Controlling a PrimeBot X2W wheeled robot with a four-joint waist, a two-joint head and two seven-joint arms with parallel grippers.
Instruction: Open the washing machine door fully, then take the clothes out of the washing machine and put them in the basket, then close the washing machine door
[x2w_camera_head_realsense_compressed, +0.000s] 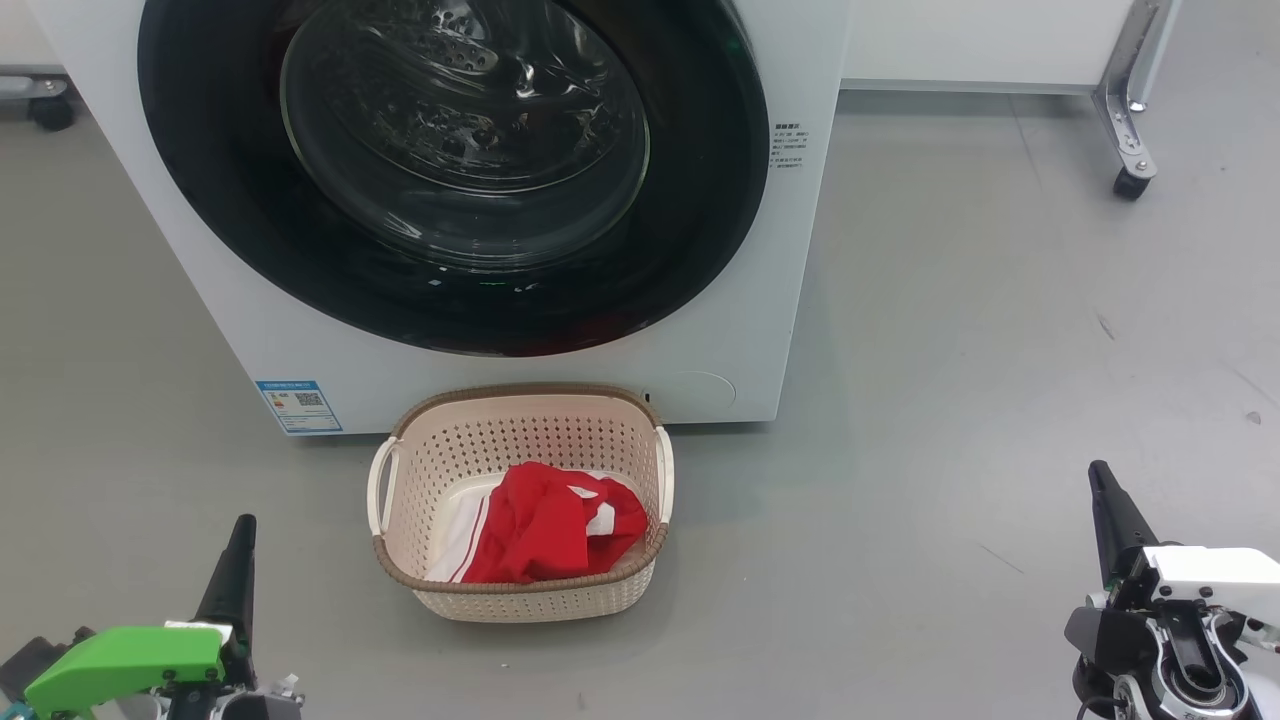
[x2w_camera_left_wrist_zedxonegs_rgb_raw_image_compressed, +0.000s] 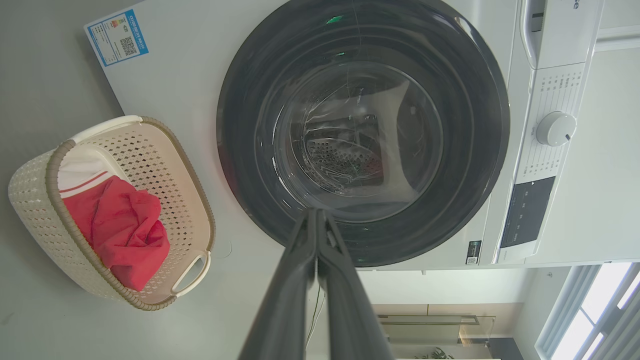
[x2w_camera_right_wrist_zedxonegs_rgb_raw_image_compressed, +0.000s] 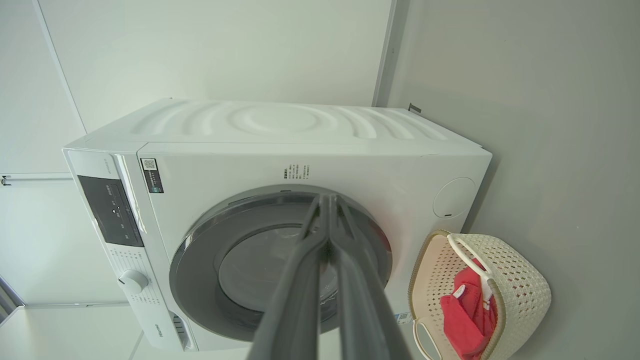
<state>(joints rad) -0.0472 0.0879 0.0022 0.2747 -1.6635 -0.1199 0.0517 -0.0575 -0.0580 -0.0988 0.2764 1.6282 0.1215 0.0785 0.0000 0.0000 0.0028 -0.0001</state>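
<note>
Nearest, the left gripper (x2w_camera_head_realsense_compressed: 241, 535) hangs over the floor (x2w_camera_head_realsense_compressed: 950, 400) at the lower left. Its two dark fingers are pressed together and grasp nothing. The right gripper (x2w_camera_head_realsense_compressed: 1103, 485) hangs at the lower right, clenched the same way and also empty. Both are well apart from the basket (x2w_camera_head_realsense_compressed: 520, 395).

The basket stands on the floor between the two grippers and further out, just in front of the washing machine (x2w_camera_head_realsense_compressed: 300, 330); I cannot tell whether its far rim touches the machine's lower front edge. The red clothes (x2w_camera_head_realsense_compressed: 545, 535) with white stripes lie bunched inside it, toward its near wall.

Behind the basket, the washing machine door (x2w_camera_head_realsense_compressed: 250, 200) sits closed, flush against the white front. A blue sticker (x2w_camera_head_realsense_compressed: 298, 405) marks the machine's lower left corner, beside the basket.
</note>
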